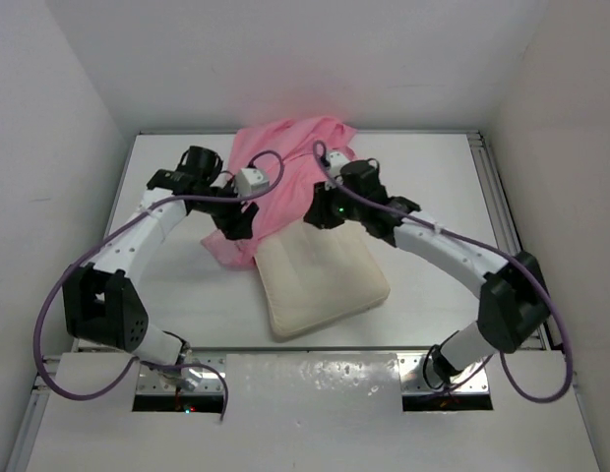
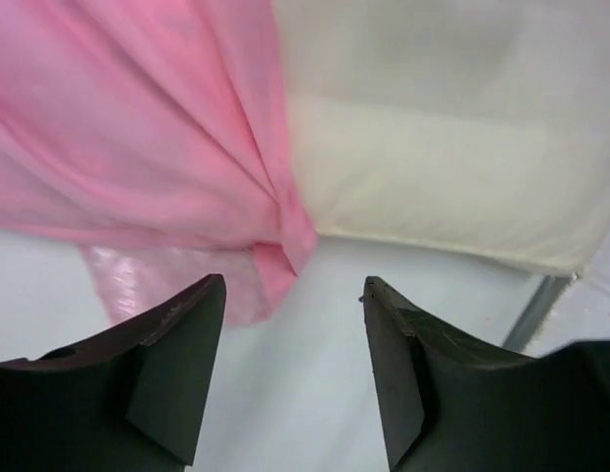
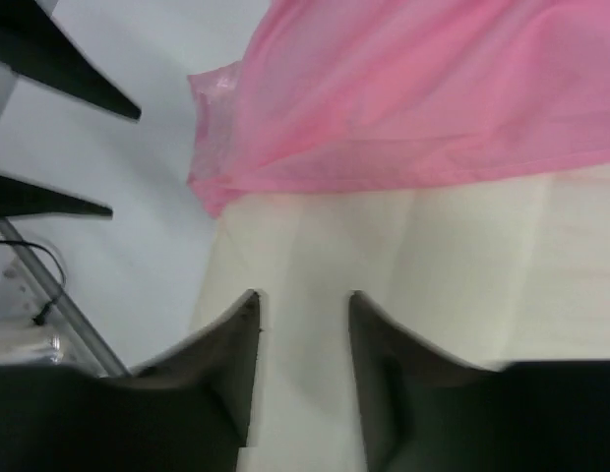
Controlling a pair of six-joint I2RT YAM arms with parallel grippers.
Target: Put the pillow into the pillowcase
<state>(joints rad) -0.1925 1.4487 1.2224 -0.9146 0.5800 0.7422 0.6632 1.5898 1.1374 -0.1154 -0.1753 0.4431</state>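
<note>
left claw [image 2: 293, 285] gapes empty beside pillowcase [image 2: 138, 128]; right claw [image 3: 303, 297] parted, empty, over pillow [image 3: 413, 256].

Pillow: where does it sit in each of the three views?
Top external: pillow at centre, its near end uncovered.
Left wrist: pillow upper right.
Right wrist: pillow middle and lower right.
Shared landmark: the pink pillowcase edge lying across the pillow.

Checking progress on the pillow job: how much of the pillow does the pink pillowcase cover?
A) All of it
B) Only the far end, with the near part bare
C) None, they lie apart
B: the pillowcase covers the far end of the pillow; its near part shows bare.
</note>
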